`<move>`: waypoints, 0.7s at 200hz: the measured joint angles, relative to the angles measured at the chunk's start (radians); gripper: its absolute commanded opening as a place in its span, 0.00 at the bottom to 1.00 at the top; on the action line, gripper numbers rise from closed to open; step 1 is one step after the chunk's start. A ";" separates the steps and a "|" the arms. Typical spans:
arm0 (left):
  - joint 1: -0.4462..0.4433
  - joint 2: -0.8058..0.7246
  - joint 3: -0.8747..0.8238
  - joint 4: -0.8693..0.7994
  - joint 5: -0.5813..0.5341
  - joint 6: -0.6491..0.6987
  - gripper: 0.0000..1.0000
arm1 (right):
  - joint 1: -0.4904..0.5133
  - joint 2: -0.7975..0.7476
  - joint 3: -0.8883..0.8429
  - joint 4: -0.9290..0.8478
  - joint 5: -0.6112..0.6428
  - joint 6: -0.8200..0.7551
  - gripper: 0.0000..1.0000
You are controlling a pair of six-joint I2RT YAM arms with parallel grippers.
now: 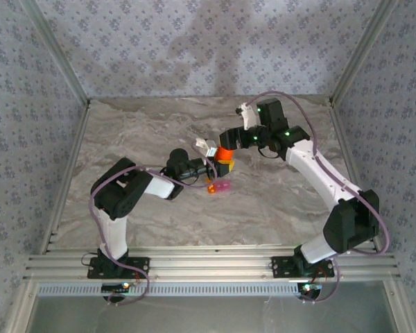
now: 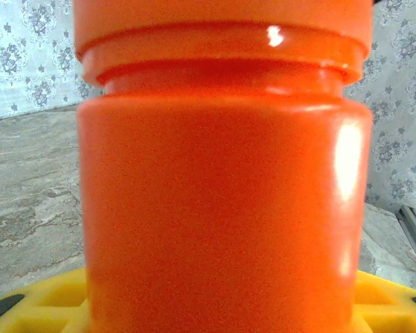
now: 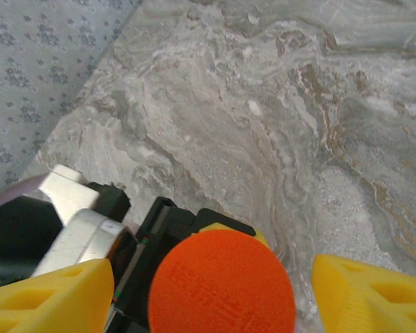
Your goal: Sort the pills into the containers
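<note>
Tipping is the main danger now. The left end effector (image 1: 224, 164) is closed on the orange bottle (image 2: 222, 194) and holds it upright. The right end effector (image 3: 209, 295) hangs open over the bottle, with a finger at each side of the cap (image 3: 222, 267) and neither touching it. If it closes off-centre, the bottle may slip and knock the containers (image 1: 220, 186), which lie on the table (image 1: 145, 132), well below the bottle.

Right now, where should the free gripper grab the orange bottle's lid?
Grip the lid by its round edge, coming straight down: the orange bottle stands upright with the lid on top, and the left gripper holds its body.
</note>
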 measured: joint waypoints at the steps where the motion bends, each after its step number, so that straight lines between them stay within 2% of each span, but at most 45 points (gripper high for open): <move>1: 0.000 0.000 0.000 0.000 0.000 0.000 0.00 | 0.000 0.001 0.000 -0.001 0.000 0.000 0.75; 50: 0.000 0.000 0.000 0.000 0.000 0.000 0.00 | -0.002 0.019 0.000 -0.003 -0.002 -0.011 0.67; 128: 0.000 0.000 0.000 -0.014 0.000 0.000 0.00 | 0.005 0.027 -0.002 -0.002 -0.006 -0.005 0.41; 140: 0.000 0.000 0.000 -0.020 -0.004 0.000 0.00 | 0.014 0.024 -0.013 0.015 0.018 0.016 0.39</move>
